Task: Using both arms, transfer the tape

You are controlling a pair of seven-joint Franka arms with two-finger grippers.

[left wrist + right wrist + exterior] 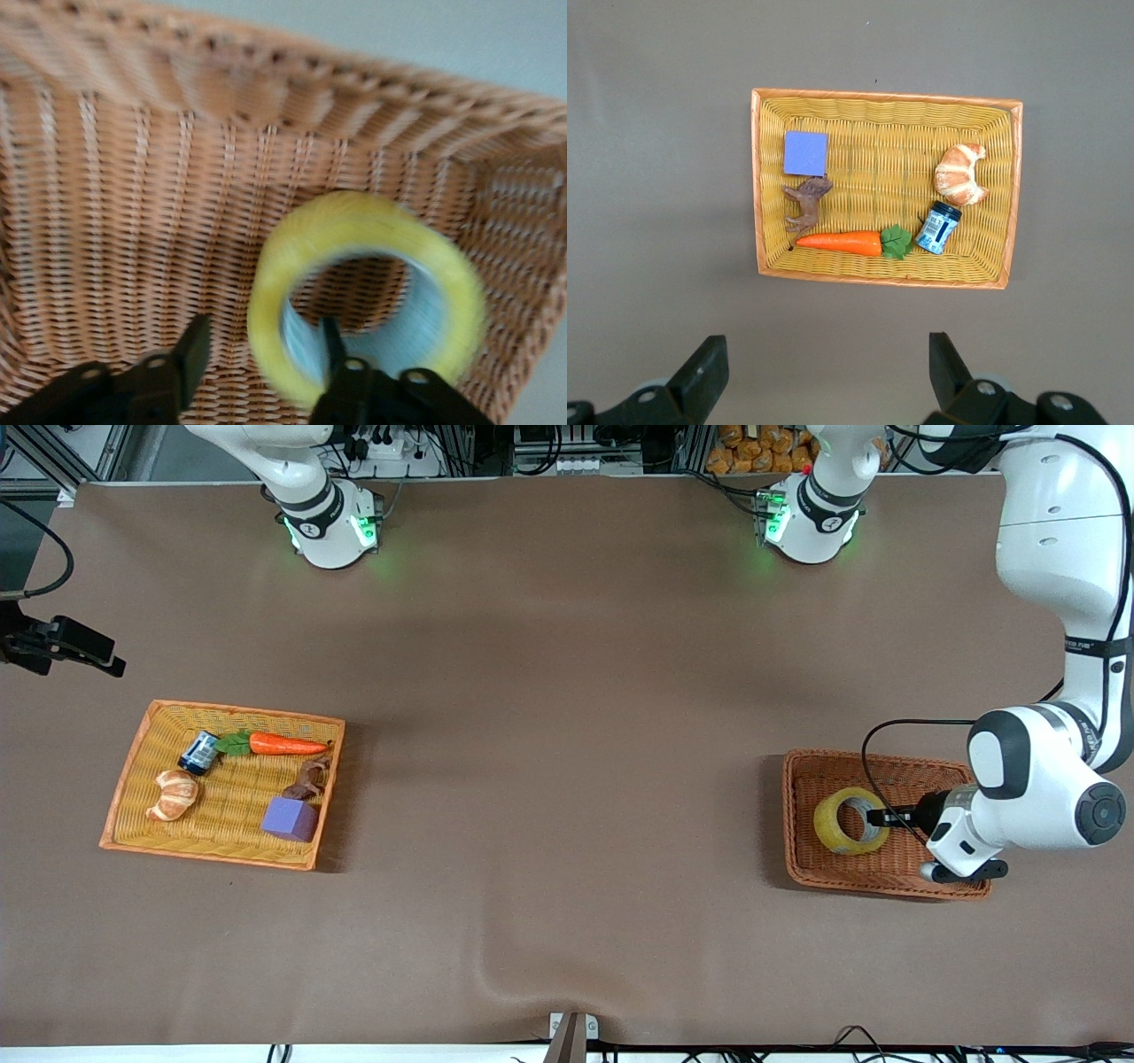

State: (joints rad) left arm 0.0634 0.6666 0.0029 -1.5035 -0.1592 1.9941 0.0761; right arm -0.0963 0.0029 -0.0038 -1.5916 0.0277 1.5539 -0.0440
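Clearly, the left gripper [873,817] was down inside the brown wicker basket [886,886] at the left arm's end of the table, and its jaws stood open around one side of the tape [849,821]. In the left wrist view, one finger [330,347] sat inside the hole of the ring and the other finger [195,347] waited outside the yellow wall, so the wall of the roll lay between them. I judge this placing was chosen because a ring is easiest to pinch through its wall. The jaws had just let go of it, and the tape rested on the basket floor, leaning a little.

The right gripper [824,372] hung with its jaws wide open and empty, over the table near the orange tray [756,177], and this arm waited. The tray stood at the right arm's end of the table and held a purple cube [290,818], a carrot [285,744], a croissant [174,794], a small blue can [199,752] and a brown toy animal [307,779].

Probably the next step needs a full opening of the jaws, then a lift of the empty gripper clear of the basket rim. The roll could tilt or slip because its surface looks smooth.
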